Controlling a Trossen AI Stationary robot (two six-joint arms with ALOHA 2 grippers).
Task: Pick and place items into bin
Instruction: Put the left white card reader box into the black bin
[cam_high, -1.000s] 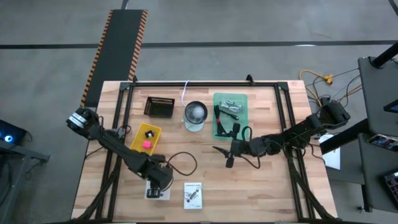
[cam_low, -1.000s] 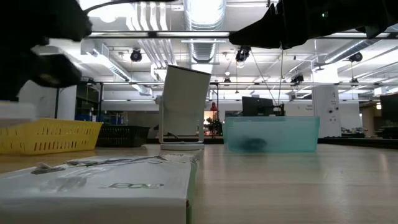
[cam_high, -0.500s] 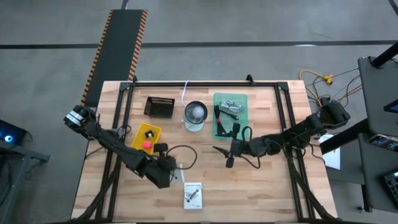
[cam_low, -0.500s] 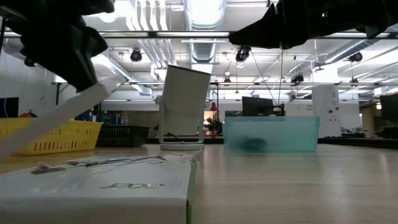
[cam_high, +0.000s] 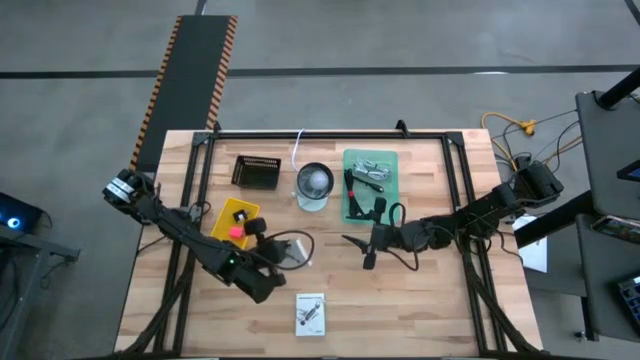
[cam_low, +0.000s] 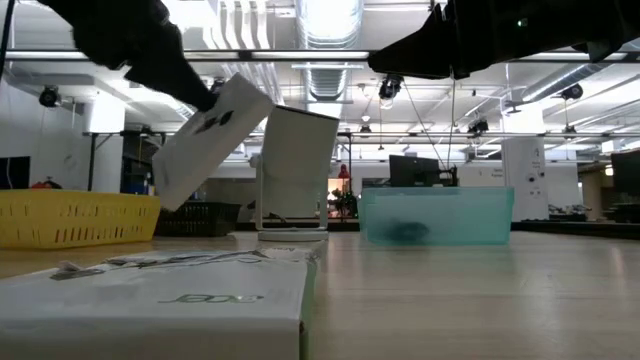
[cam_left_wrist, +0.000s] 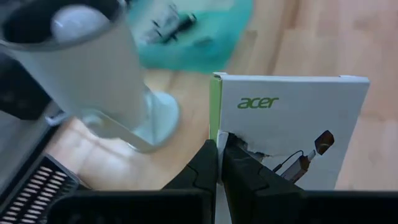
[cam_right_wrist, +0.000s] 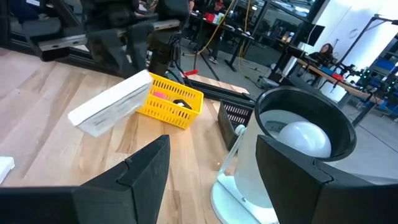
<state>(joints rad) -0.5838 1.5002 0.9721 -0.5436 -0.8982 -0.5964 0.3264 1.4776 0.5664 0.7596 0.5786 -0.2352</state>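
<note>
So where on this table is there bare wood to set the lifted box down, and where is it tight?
Bare wood lies right of the flat white box, toward the front right corner. The back middle is crowded: black basket, white cup, green tray, yellow basket. The left gripper holds the lifted white box; the right gripper hangs mid-table.

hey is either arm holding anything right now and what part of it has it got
The left gripper holds a white Acer box lifted off the table, its fingers pinched shut on the box's edge. The right gripper is open and holds nothing.
</note>
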